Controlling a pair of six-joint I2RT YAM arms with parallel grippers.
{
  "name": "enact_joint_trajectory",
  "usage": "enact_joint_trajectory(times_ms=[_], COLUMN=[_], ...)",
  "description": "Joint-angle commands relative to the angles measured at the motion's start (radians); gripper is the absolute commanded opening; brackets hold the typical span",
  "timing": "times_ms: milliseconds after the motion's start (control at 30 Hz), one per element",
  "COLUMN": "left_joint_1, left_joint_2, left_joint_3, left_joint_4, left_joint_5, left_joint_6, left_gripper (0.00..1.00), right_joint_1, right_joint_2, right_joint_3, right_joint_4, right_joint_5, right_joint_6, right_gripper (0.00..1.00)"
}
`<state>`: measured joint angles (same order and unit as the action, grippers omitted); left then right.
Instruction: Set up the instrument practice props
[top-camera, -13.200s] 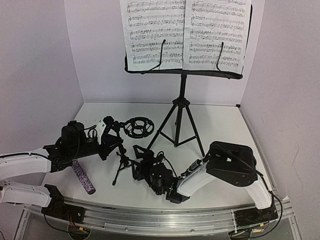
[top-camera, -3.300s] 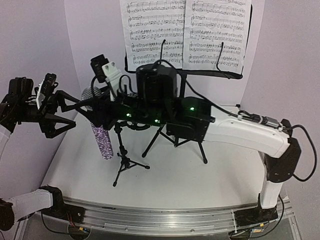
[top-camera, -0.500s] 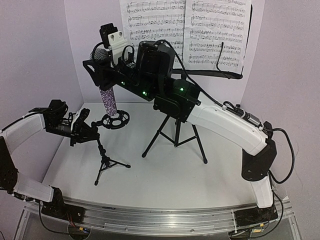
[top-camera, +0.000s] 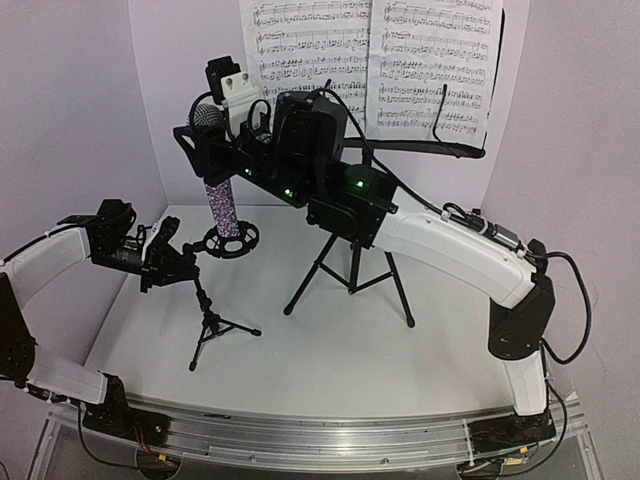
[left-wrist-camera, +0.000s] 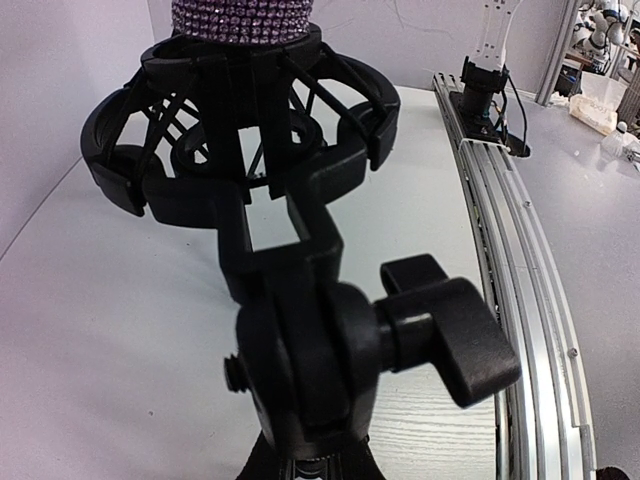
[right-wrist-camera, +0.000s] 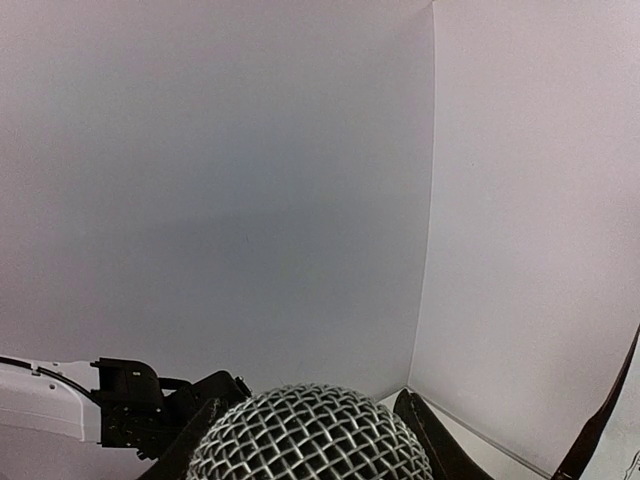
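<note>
1. right pincer is clamped on the mic, gripping just under the mesh head. its fingers show on either side of the head in the r wrist view.
2. mic is upright, head up, held in the air over the back-left part of the table. the purple glitter body hangs straight down below the pincer.
3. mic's lower end meets the top of the ring cradle on the mic stand. l wrist view shows the glitter end at the upper ring; can't tell how deep it goes.
4. left pincer is closed on the mic stand's pole, just under the swivel joint. its own fingers barely show in the l wrist view.
5. mic stand has its three legs on the table, left of centre, w/ the pole leaning a bit to the left.
6. knob sticks out sideways from the joint below the cradle.
7. music stand is at the back, legs on the table, beside the mic stand and not touching it.
8. two sheets lie side by side on its tray, each behind a thin wire clip.
9. r arm crosses in front of the music stand's pole and the left end of its tray.
</note>
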<state>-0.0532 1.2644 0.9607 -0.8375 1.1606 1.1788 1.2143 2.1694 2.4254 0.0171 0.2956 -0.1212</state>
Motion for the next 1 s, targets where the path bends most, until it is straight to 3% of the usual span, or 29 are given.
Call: enact_joint_trajectory(times_ms=[0,333,600,733,967], left_joint_1=[0.002,0.001,0.001,0.002,0.001], left_joint_2=[-0.006,-0.008,-0.029,-0.034,-0.036], left_joint_3=[-0.006,0.000,-0.030,-0.036,-0.050], left_joint_4=[-0.012,-0.017,0.077,0.103,0.124], left_joint_5=[-0.016,-0.015,-0.029,-0.037,-0.028], left_joint_6=[0.013,0.030,-0.032,-0.048,-0.078], left_gripper=[0.00,0.00,0.00,0.00,0.00], right_joint_1=[-0.017,-0.025,-0.025,-0.025,-0.028], right_joint_2=[-0.078,-0.068,-0.047,-0.041,-0.018], right_joint_3=[-0.039,-0.052,-0.105,-0.074,-0.178], right_joint_4=[0.014,0.003,-0.024,-0.126,-0.123], right_joint_5=[0.066,0.070,0.050,0.068,0.039], right_joint_6=[0.010,0.061,0.297,0.294,0.291], right_gripper=[0.00,0.00,0.00,0.00,0.00])
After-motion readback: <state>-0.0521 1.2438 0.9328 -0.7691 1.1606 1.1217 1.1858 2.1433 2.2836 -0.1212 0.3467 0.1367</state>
